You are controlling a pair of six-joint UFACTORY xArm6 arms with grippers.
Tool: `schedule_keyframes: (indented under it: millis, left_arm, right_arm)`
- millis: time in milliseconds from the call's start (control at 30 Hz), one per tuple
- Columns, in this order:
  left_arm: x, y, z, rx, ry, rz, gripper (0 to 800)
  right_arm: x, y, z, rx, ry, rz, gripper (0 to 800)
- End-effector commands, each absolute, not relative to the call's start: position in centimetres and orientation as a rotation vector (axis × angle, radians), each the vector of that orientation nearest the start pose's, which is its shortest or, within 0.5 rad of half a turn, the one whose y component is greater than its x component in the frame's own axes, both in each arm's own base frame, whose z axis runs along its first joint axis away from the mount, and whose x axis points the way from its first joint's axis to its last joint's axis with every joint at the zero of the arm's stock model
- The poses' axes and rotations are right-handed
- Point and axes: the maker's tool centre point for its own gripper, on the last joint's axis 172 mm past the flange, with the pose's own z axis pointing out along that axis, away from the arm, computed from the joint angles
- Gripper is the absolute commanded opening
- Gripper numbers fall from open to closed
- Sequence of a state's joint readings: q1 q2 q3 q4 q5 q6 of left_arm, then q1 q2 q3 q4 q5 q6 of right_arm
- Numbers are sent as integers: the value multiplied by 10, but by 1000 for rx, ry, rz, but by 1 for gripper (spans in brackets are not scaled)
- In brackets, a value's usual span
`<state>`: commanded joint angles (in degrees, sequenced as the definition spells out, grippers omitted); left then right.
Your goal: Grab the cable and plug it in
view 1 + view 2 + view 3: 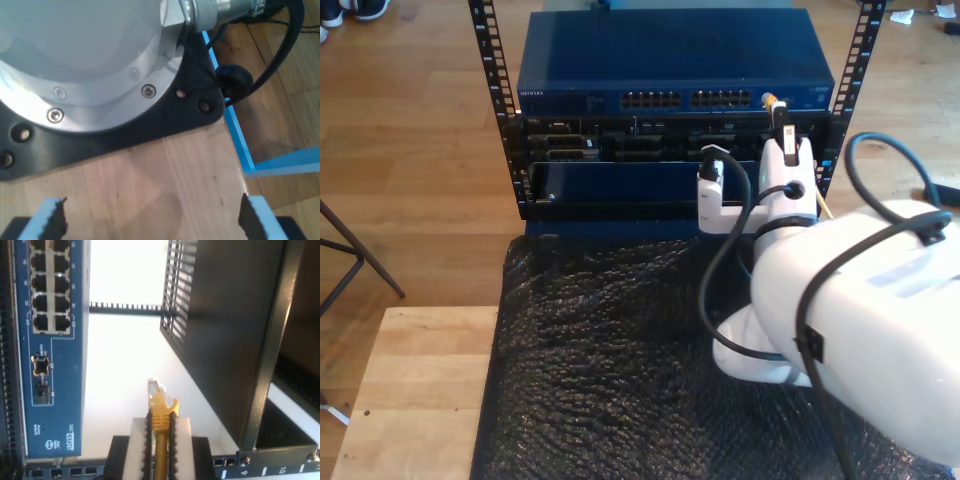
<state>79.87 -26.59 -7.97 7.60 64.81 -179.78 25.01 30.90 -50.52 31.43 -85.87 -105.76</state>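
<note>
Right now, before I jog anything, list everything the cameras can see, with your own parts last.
cable: one, yellow-orange with a clear plug at its tip, clamped between my second gripper's pads, plug pointing at the switch.
network switch: one, blue, rows of ports on its face, top unit of the rack in the exterior view.
rack rails: two, black, perforated, either side of the switch.
lower rack units: black and dark blue, under the switch.
bubble wrap: one dark sheet, in front of the rack.
wooden table: light, at the exterior view's lower left.
blue frame bars: along the table edge, first wrist view.
arm base: one, silver on a black plate.
my first gripper: open.
my second gripper: shut on the cable.
</note>
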Motion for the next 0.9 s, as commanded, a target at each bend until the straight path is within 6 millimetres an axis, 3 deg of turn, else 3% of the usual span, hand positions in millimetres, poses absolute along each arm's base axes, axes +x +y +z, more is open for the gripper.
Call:
schedule_keyframes:
  millis: [200, 433, 600, 900]
  left_arm:
    - [-8, 113, 37, -2169, 2846, -481, 800]
    - [-8, 113, 38, -2169, 2845, -479, 800]
    - [-8, 113, 38, -2167, 2847, -478, 800]
    - [-8, 113, 38, -2169, 2845, -479, 800]
  right_arm:
    - [594, 104, 307, 1076, 953, 1056, 0]
    - [601, 108, 303, 1068, 927, 1059, 0]
    - [607, 134, 289, 1065, 943, 1087, 0]
    - [616, 143, 277, 1084, 921, 1093, 0]
